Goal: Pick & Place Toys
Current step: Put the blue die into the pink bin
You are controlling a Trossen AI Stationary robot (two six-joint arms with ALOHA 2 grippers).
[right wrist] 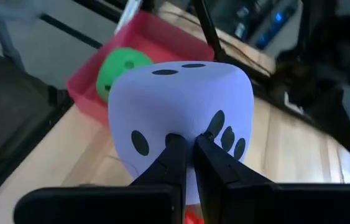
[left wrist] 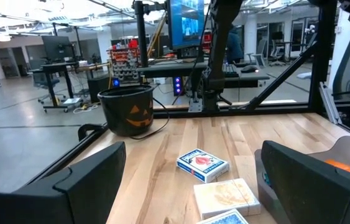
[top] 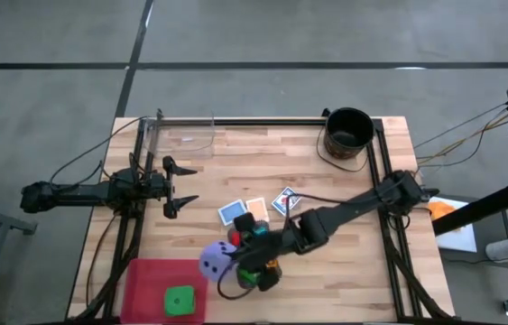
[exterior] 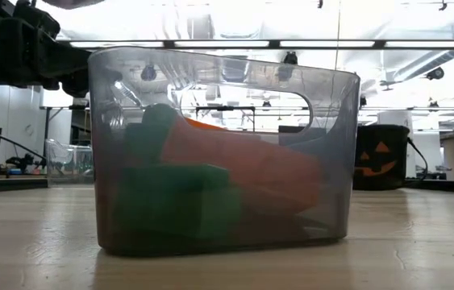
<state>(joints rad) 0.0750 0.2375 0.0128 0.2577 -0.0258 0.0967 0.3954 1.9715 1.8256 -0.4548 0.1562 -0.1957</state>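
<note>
My right gripper [top: 232, 262] reaches in from the table's right and is shut on a purple die [top: 215, 262] with black dots, beside a red tray [top: 145, 275] at the near edge. A green die [top: 180, 300] lies in that tray. The purple die fills the right wrist view [right wrist: 181, 106]. Small bright blocks [top: 246, 222] lie under and around the right wrist. Three boxed decks of cards [top: 255, 208] lie on the table's middle. My left gripper [top: 180, 186] is open and empty at the table's left; its fingers frame the cards [left wrist: 202, 165]. My right gripper pinches a small bit of the purple die's near face [right wrist: 187, 138] between its two fingertips [right wrist: 173, 155], which stand almost together. The fingers come from the table's right side, slanting down. The die sits beyond the fingertips; it is held up off the table.
A black pumpkin bucket [top: 348, 132] stands at the far right corner and shows in the left wrist view [left wrist: 128, 111]. A clear grey bin [exterior: 218, 153] with green and orange blocks fills the low view. A clear container [top: 181, 134] stands at the far left. A black frame rims the table.
</note>
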